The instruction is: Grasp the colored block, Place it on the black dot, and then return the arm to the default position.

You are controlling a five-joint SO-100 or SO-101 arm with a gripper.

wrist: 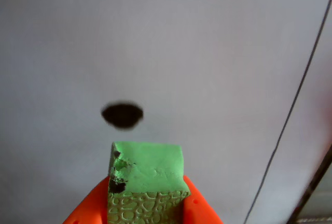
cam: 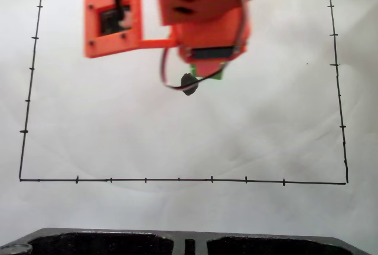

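One green block (wrist: 147, 175) sits clamped between my orange jaws, near one black dot (wrist: 122, 115); in the fixed view my arm (cam: 201, 13) hides most of the block.

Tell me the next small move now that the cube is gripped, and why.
Probably ease the gripper a little further forward toward the black dot before lowering. In the wrist view, the green cube sits clamped between the orange fingers, and the dot shows fully uncovered just beyond its front edge.
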